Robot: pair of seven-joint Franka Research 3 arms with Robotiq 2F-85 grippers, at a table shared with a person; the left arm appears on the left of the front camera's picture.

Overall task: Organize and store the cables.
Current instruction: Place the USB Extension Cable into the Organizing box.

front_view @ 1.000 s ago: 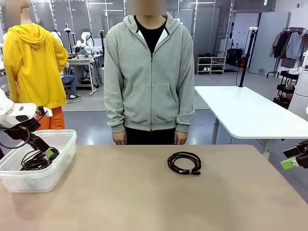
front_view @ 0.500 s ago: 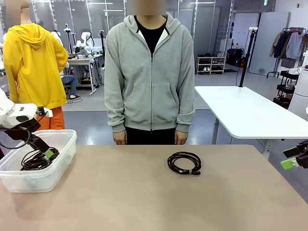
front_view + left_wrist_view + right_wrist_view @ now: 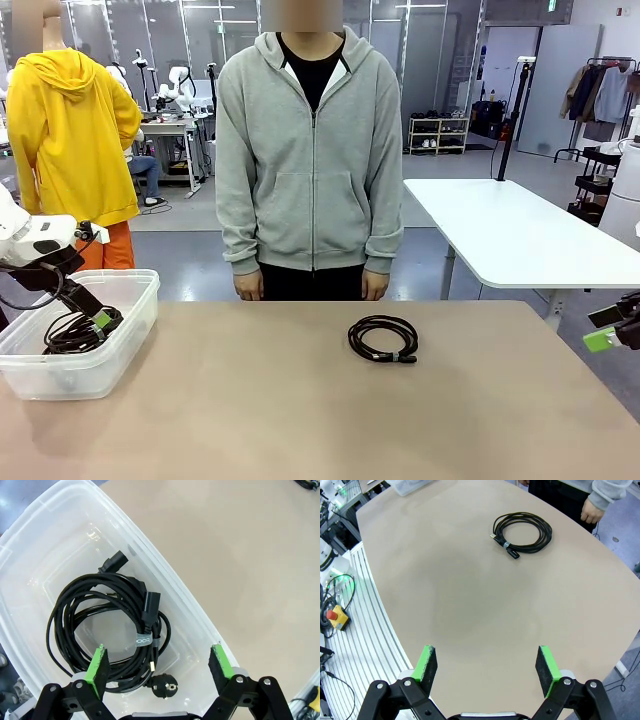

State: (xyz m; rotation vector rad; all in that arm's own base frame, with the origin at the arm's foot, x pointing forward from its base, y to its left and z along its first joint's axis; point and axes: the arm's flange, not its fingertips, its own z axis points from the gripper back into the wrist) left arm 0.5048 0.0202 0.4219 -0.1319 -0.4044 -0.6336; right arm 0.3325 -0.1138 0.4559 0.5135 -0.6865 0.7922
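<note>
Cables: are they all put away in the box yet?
Not yet. One bundle of cables already lies in the clear plastic bin, with the open left gripper just above it, holding nothing. One coiled cable is left on the table. The right gripper is open and empty, off to the side.

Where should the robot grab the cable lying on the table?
Probably from straight above, pinching the coiled cable across its bundled strands beside the small tie. It lies flat on the table, so there's no edge to grab from the side, and the tie keeps the loops together.
</note>
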